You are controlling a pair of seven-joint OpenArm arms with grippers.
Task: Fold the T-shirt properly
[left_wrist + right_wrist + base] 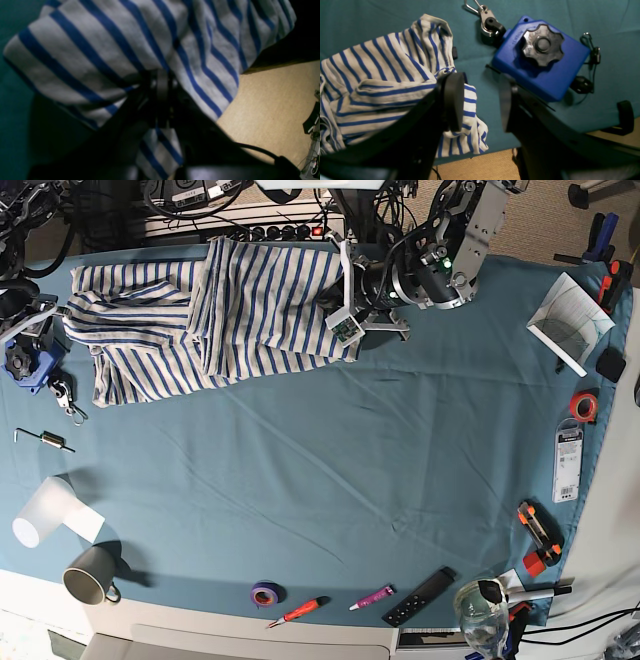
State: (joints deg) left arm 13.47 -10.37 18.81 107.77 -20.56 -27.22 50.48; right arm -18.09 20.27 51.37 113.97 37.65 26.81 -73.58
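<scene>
The T-shirt (210, 320), white with thin blue stripes, lies partly folded at the back left of the teal table cloth (330, 470). Its right edge is lifted. My left gripper (332, 295) is shut on that edge. In the left wrist view the striped T-shirt (105, 50) drapes over and around the pinched left gripper (162, 85). The right gripper (478, 105) stands open above the table's left edge, with nothing between its fingers. The T-shirt's bunched left end (382, 82) lies just beside its left finger (452, 100).
A blue clamp (540, 60) with a black knob and metal snap hooks (485, 15) lies by the right gripper. Along the front edge are a mug (88, 582), a plastic cup (45, 510), a tape roll (265, 593) and a screwdriver (300, 611). Tools and an orange tape (583, 406) line the right side.
</scene>
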